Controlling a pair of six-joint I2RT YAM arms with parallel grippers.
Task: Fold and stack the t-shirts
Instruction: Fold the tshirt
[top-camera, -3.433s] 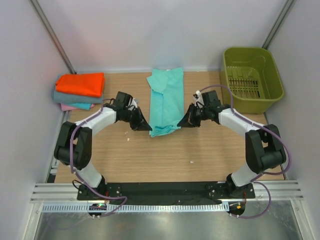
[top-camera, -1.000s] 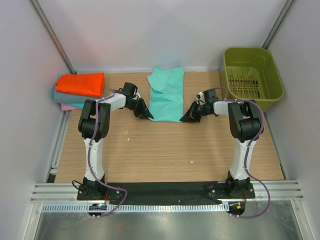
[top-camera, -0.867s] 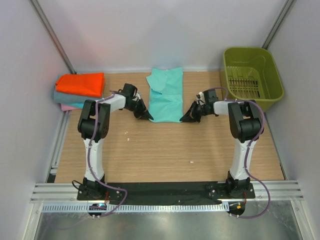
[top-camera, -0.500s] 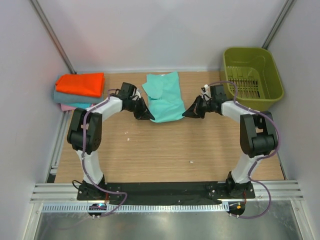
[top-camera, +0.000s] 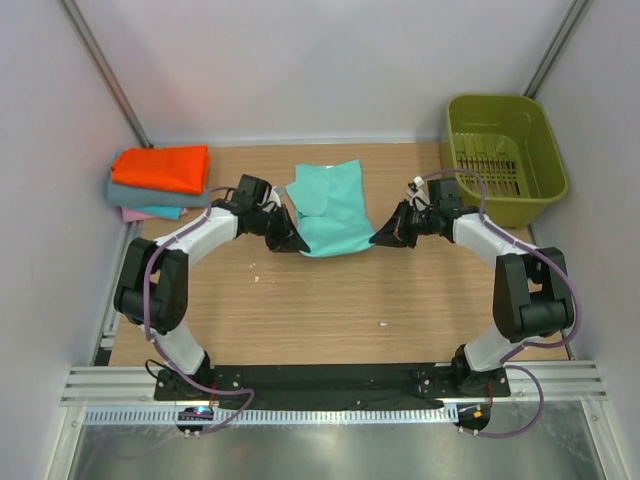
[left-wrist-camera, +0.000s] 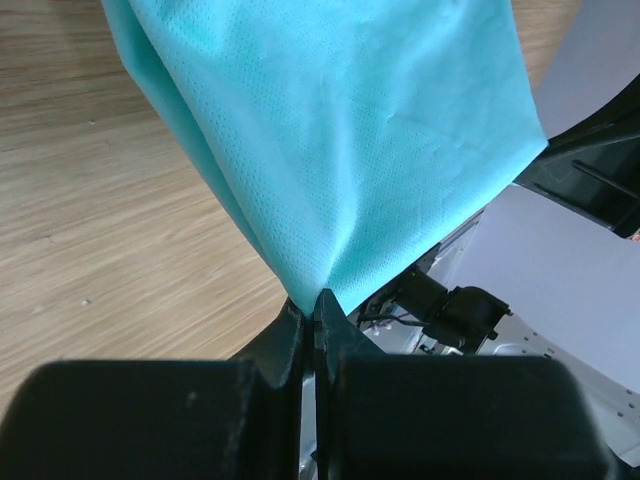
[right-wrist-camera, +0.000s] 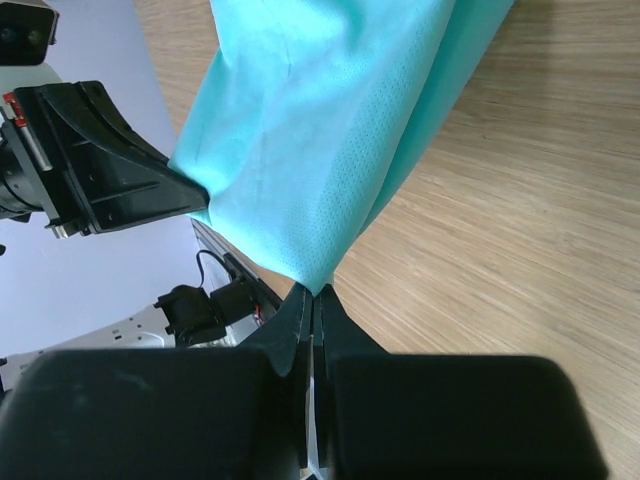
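At the far left of the surface (top-camera: 330, 300) sits the stack (top-camera: 150, 195) of folded shirts: orange on top, then grey-teal, with pink peeping out below.

The left hand (top-camera: 287, 238) is clamped tight on the near left corner of the mint shirt (top-camera: 335, 205), a thin pinch of cloth between its closed fingertips. The shirt lies in the middle of the surface, towards the far side, with its near edge raised off the wood between the two hands. It is a fine, dimpled knit, now roughly square, hanging in soft folds from each pinch, and a flap is turned over at its far left.

The right hand (top-camera: 388, 236) is clamped the same way on the near right corner.

The step looks like drawing the whole shirt nearer and straightening it. It should go best with both hands level and in pace, the edge lightly taut between them, the corners let go only once the cloth is flat.

The basket (top-camera: 505, 190) stands at the far right, well apart.
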